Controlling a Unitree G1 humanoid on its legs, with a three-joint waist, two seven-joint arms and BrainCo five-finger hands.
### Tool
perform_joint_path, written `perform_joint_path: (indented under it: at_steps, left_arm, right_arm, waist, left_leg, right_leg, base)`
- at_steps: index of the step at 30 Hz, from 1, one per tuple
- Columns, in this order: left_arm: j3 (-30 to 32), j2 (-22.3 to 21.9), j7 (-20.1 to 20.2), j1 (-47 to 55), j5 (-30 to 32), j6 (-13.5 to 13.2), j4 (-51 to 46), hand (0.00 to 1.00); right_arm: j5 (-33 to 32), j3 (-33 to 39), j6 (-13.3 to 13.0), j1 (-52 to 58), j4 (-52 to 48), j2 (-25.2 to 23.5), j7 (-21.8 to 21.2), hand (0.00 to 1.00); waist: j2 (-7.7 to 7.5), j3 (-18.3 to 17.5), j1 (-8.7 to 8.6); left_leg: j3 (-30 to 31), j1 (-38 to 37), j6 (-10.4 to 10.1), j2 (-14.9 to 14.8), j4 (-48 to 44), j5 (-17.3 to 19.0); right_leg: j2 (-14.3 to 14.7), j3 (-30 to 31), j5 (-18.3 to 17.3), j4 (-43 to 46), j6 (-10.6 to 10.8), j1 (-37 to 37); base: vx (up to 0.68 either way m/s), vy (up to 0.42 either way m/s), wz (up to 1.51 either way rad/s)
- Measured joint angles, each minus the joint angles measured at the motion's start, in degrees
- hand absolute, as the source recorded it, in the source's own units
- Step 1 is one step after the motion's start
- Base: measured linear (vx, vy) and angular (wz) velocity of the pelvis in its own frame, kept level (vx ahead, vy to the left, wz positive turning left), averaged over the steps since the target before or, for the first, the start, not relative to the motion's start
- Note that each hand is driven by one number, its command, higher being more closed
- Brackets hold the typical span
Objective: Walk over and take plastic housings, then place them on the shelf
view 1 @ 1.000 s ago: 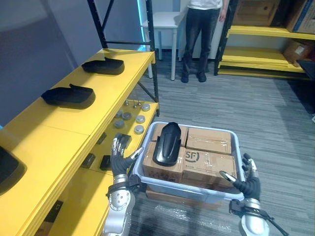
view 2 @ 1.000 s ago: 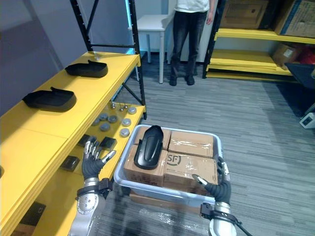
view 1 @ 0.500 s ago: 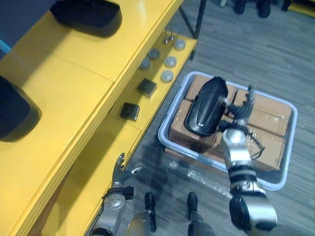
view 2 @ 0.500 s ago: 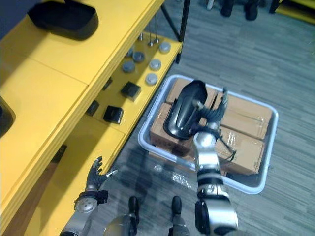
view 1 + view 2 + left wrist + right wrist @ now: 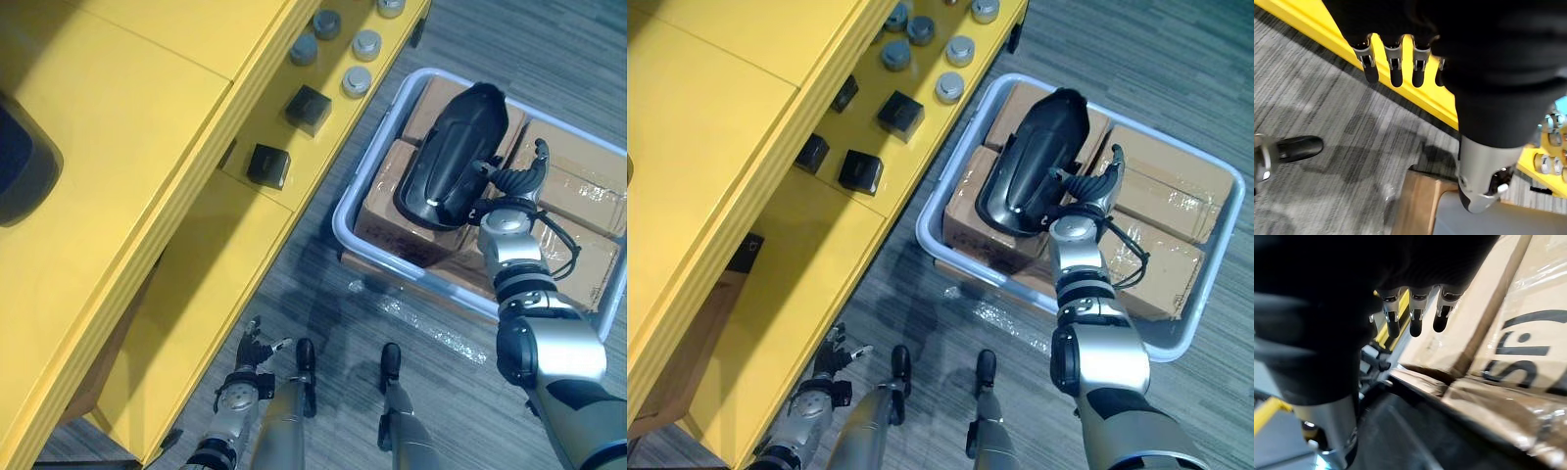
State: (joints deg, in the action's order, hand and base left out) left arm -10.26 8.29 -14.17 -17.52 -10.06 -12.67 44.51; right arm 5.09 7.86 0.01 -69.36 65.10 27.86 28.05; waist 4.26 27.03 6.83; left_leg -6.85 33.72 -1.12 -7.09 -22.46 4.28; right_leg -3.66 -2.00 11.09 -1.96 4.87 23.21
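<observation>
Yellow shelf (image 5: 147,147) along left, top level broad, mostly bare; left hand (image 5: 253,345) low at near edge of shelf, over floor (image 5: 294,284), fingers straight, open, holding nothing; black blocks (image 5: 267,164), grey discs (image 5: 357,80) on lower level; narrow floor strip between shelf edge and bin (image 5: 345,230); plastic housing (image 5: 453,157) lies on cardboard boxes (image 5: 578,196) in left half of bin; right hand (image 5: 509,183) at housing's right edge, fingers spread, open, gripping nothing.

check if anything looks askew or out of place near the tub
The black housing lies slanted across the cardboard boxes in the tub, beside the open right hand. Crumpled clear wrap lies loose on the floor by the tub. Nothing looks damaged.
</observation>
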Motion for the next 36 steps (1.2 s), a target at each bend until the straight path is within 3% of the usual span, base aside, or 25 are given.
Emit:
perform_joint_path:
  at_steps: [3, 4, 8, 13, 17, 22, 24, 28, 31, 36]
  left_arm:
    - [-0.2, -0.2, 0.0, -1.2, 0.0, -0.1, 0.5, 0.00]
    - [-0.2, -0.3, -0.1, -1.3, 0.0, -0.1, 0.5, 0.00]
    - [-0.2, -0.6, -0.3, -2.2, -0.2, -0.2, 0.5, 0.00]
    - [-0.2, -1.4, -0.4, -3.0, -1.0, -0.3, 0.3, 0.00]
    - [-0.1, -2.0, -0.4, -2.8, -1.0, -0.1, -1.0, 0.00]
    - [-0.1, -3.3, -0.4, -2.6, -1.2, 0.0, -10.7, 0.00]
    - [0.0, -3.2, -0.4, -2.8, -1.8, -0.1, -15.3, 0.00]
    - [1.2, -1.5, -0.8, -6.5, -3.3, -0.3, -22.3, 0.00]
    - [0.6, 0.6, -1.3, -11.1, -4.6, -0.2, -22.3, 0.00]
    - [-2.3, 2.8, -0.4, -23.2, -10.1, -0.6, -16.9, 0.00]
  right_arm:
    - [0.0, -2.7, 0.1, -0.9, 3.0, 1.8, -1.4, 0.00]
    - [0.0, -3.8, 0.4, -1.2, 4.2, 1.8, -2.0, 1.00]
    - [2.1, -7.5, 0.5, -3.5, 6.6, 4.0, -1.7, 1.00]
    - [2.4, -9.8, 0.9, -5.2, 9.0, 10.8, -2.6, 1.00]
    - [2.6, -11.3, 1.0, -5.1, 10.0, 11.7, -4.2, 1.00]
    - [5.3, -9.5, 1.6, 0.3, 7.5, 11.0, -4.7, 1.00]
    - [6.8, -8.0, 1.9, 4.1, 5.4, 9.7, -4.6, 1.00]
    - [12.3, -7.8, 2.6, 9.2, -1.8, 8.4, -4.5, 1.00]
    - [16.0, -7.9, 2.9, 10.9, -6.7, 6.7, -4.3, 1.00]
    - [20.4, -9.4, 3.0, 10.5, -10.8, 4.9, -4.3, 1.00]
  waist:
    - [0.25, 0.1, 0.35]
    - [0.31, 0.2, 0.38]
    - [0.45, 0.3, 0.66]
    - [0.98, 0.6, 1.56]
    - [1.05, 0.6, 1.83]
    - [1.13, 0.6, 1.74]
    - [1.15, 0.6, 1.32]
    - [1.17, 0.6, -1.27]
    - [1.12, 0.6, -3.34]
    - [0.78, 0.1, -5.02]
  left_leg:
    - [0.5, 1.9, 0.2, 0.1, -0.5, -0.2]
    - [0.7, 2.4, 0.2, 0.1, -0.7, -0.2]
    - [1.0, 3.5, 0.2, 0.2, -0.8, -0.3]
    - [2.4, 5.5, 0.3, 0.8, 0.2, -1.1]
    - [2.5, 5.4, 0.3, 0.9, 0.4, -1.2]
    - [2.6, 2.1, 0.3, 1.0, 1.2, -1.2]
    - [2.7, 0.3, 0.2, 1.2, 1.9, -1.3]
    - [2.5, -2.1, 0.3, 1.7, 2.9, -1.8]
    - [1.5, -5.8, 0.3, 1.7, 4.3, -2.1]
    - [-1.9, -10.8, 0.2, 1.9, 8.0, -3.3]
  right_leg:
    - [0.1, -0.3, 0.5, -0.8, 0.1, 1.1]
    - [0.1, -0.3, 0.5, -0.9, 0.1, 1.3]
    - [0.0, -0.6, 0.6, -1.4, 0.2, 1.9]
    - [-0.2, -2.2, 0.6, -1.6, 0.2, 3.3]
    - [-0.2, -2.2, 0.6, -1.7, 0.2, 3.3]
    - [-0.3, -2.8, 0.5, -1.8, 0.2, 0.3]
    - [-0.4, -3.3, 0.4, -1.8, 0.1, -1.3]
    - [-0.9, -3.4, -0.1, -1.6, 0.0, -3.1]
    - [-1.1, -3.1, -0.1, -1.4, 0.0, -5.5]
    - [-1.6, -1.0, -0.1, -1.3, -0.1, -7.2]
  base:
    - [0.01, -0.004, 0.06]
    - [0.05, -0.001, 0.05]
    - [0.05, 0.005, 0.05]
    - [0.05, 0.004, 0.14]
    - [0.07, 0.005, 0.02]
    - [0.07, 0.005, 0.04]
    - [0.06, -0.002, 0.07]
    - [0.04, -0.005, 0.03]
    - [0.05, -0.010, -0.10]
    - [0.02, -0.007, -0.27]
